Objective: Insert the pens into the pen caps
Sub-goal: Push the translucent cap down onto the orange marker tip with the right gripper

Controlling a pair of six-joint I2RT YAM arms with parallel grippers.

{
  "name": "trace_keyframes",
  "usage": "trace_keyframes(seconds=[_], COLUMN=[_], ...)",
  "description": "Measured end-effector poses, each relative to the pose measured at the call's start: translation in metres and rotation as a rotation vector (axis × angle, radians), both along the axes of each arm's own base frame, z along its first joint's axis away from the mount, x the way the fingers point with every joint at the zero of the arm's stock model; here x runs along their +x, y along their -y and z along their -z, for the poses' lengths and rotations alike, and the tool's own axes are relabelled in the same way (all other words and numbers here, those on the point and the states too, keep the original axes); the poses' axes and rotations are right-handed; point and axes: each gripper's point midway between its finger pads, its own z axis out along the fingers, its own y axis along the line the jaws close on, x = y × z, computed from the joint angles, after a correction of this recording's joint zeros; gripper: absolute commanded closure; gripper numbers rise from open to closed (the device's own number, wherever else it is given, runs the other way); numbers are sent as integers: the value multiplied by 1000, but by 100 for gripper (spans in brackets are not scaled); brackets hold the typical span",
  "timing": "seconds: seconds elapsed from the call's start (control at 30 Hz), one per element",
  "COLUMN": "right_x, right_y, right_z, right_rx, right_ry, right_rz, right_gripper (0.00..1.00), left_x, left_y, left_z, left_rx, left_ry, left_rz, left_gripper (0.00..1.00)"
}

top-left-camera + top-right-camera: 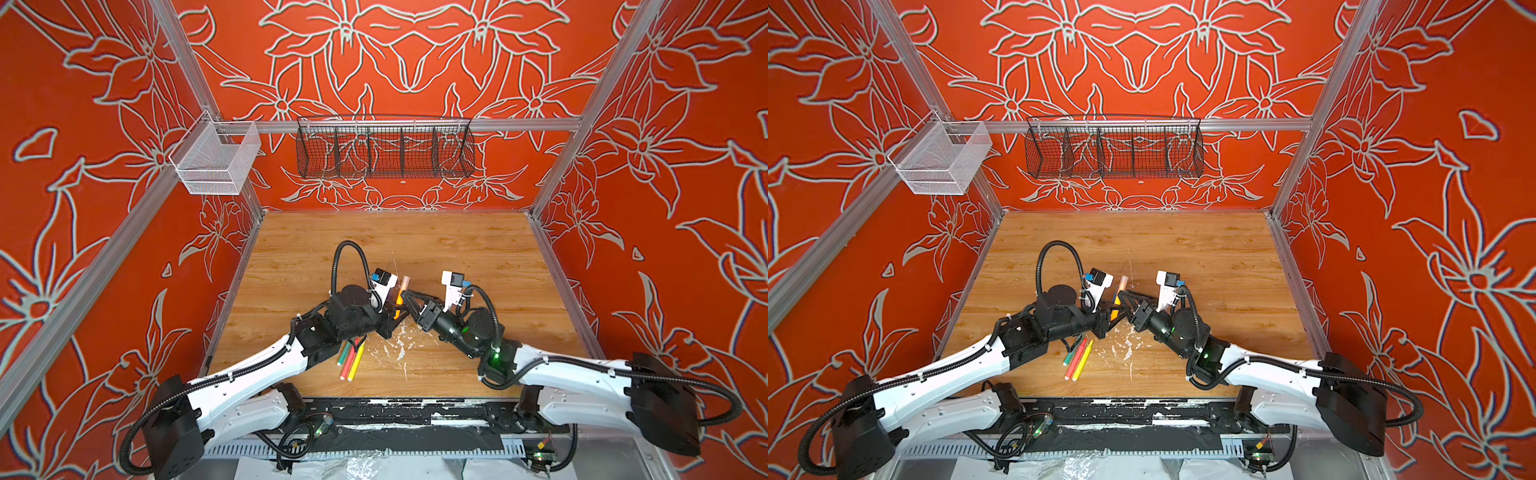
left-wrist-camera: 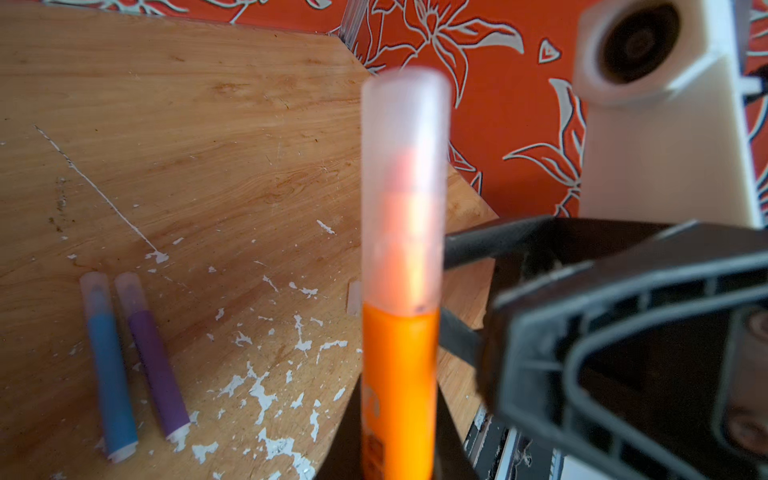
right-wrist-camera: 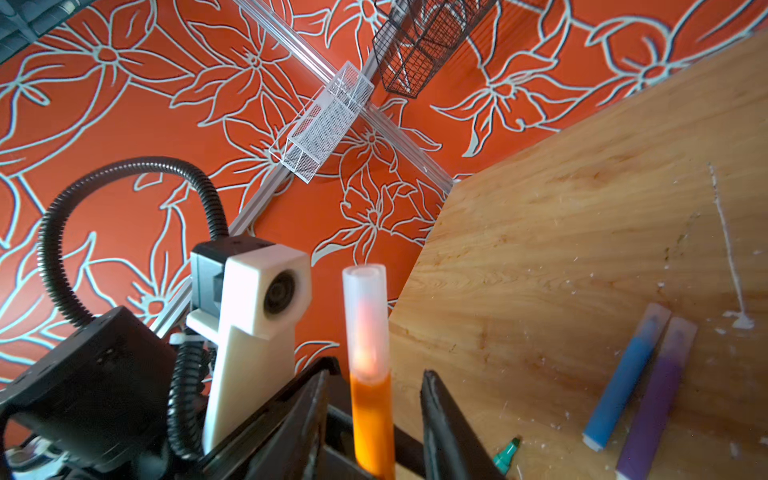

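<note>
the left gripper [image 2: 397, 457] clenches the upright orange pen [image 3: 372, 424] low on its barrel, a clear cap [image 3: 365, 316] seated over its tip, while the right gripper [image 3: 376, 374] stands released, jaws flanking the barrel just below that cap, with the blue pen [image 3: 619, 390] and purple pen [image 3: 656, 407] lying capped on the table [image 3: 540, 249] nearby.

**Arms meet in the middle**

Both arms reach inward with elbows bent, the grippers almost tip to tip. The left gripper [image 1: 394, 318] is clamped on an orange pen [image 2: 399, 374]. The right gripper [image 1: 408, 300] has its jaws parted, seemingly clear of it.
</note>
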Motion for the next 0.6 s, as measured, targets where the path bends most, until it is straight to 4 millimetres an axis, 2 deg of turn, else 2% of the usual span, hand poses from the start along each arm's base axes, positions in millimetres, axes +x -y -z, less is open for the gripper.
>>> trace_keyframes(seconds=[0.13,0.27,0.47,0.6], right_x=[0,2,8,14], right_y=[12,23,20,17], right_z=[-5,-13,-40,-41], right_rx=[-23,-49,-75,-101], right_ry=[5,9,33,25], right_rz=[38,87,110,129], right_gripper=[41,39,39,42], left_x=[0,-2,-8,-10], left_y=[0,-2,-5,-4], left_z=[0,5,22,23], left_rx=[13,41,88,95], left_ry=[21,53,70,81], left_rz=[7,25,64,82], left_gripper=[100,100,100,100])
